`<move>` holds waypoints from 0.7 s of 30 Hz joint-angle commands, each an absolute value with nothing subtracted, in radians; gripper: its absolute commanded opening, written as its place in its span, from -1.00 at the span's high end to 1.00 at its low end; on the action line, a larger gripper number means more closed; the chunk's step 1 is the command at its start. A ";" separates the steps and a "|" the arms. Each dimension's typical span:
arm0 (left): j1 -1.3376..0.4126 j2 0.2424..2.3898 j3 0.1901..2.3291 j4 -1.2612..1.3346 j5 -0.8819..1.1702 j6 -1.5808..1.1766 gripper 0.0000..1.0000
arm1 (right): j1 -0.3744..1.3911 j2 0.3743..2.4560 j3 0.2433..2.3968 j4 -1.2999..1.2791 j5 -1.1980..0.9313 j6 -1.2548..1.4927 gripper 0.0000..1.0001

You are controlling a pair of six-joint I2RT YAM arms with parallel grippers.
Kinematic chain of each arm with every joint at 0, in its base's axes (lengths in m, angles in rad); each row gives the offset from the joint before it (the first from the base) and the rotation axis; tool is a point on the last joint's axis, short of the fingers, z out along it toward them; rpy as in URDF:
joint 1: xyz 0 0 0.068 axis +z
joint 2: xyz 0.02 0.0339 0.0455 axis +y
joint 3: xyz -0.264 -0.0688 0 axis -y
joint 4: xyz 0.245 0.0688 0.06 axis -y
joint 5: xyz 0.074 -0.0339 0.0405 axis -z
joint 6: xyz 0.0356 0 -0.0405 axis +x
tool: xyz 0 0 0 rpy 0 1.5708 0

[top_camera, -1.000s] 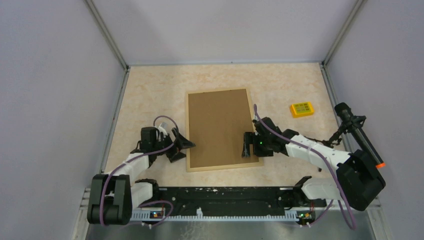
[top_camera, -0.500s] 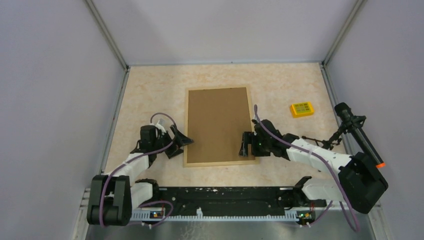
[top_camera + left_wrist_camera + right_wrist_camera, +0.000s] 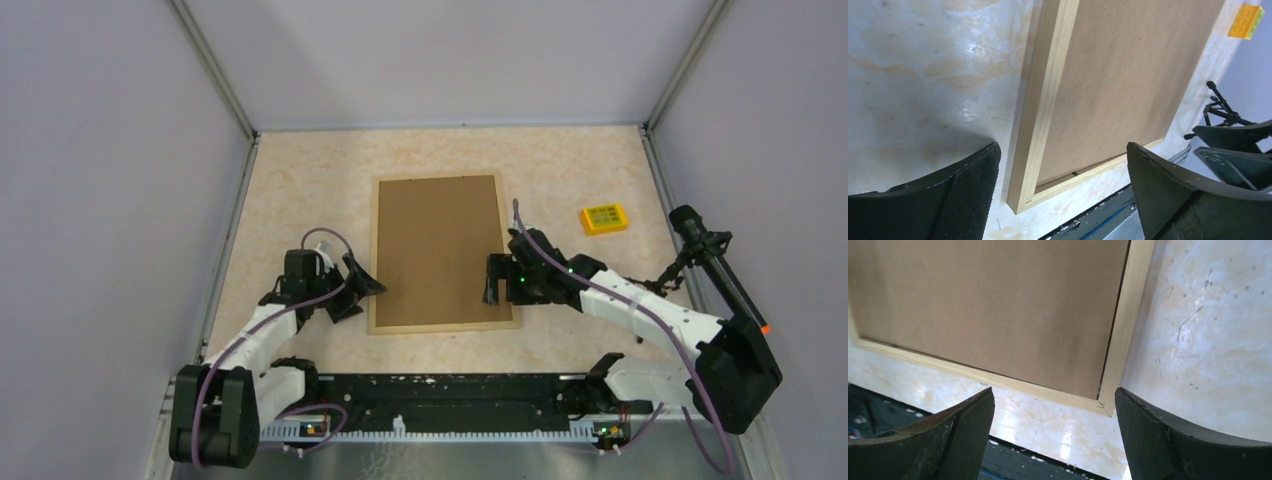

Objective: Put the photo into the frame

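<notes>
The frame (image 3: 376, 250) lies flat in the middle of the table with its brown backing board (image 3: 437, 250) facing up. Its light wood rail (image 3: 1048, 100) (image 3: 1128, 315) shows in both wrist views. The photo is hidden. My left gripper (image 3: 358, 295) (image 3: 1062, 147) stands open at the frame's near left corner, its fingers apart on either side of the rail, holding nothing. My right gripper (image 3: 491, 282) (image 3: 1053, 390) is open just above the near right corner, also holding nothing.
A yellow toy brick (image 3: 605, 218) (image 3: 1246, 21) lies at the right of the table. A black rod with an orange tip (image 3: 715, 265) stands on a small stand at the right edge. The arms' black base rail (image 3: 450, 390) runs along the near edge.
The frame has slid a little away from the near edge and turned square to the table. The right gripper has opened wider and drawn back slightly. The left gripper has barely moved.
</notes>
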State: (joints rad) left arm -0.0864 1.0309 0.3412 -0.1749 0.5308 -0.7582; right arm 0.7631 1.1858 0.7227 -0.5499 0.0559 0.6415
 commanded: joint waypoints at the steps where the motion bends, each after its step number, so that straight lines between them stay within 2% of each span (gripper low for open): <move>1: -0.083 1.016 0.388 -0.271 0.458 -0.711 -0.97 | 0.706 1.156 0.791 -0.521 -0.087 0.588 -0.75; 6: -0.086 1.069 0.359 -0.224 0.554 -0.725 -0.98 | 0.742 1.187 0.722 -0.285 -0.306 0.647 -0.53; 11: -0.096 1.118 0.365 -0.246 0.523 -0.708 -0.97 | 0.803 1.259 0.701 -0.291 -0.213 0.620 -0.38; 16: -0.101 1.165 0.354 -0.211 0.522 -0.715 -0.97 | 0.810 1.361 0.622 -0.158 -0.196 0.631 -0.35; 21: -0.105 1.198 0.355 -0.212 0.531 -0.714 -0.97 | 0.864 1.437 0.689 -0.191 -0.096 0.621 -0.36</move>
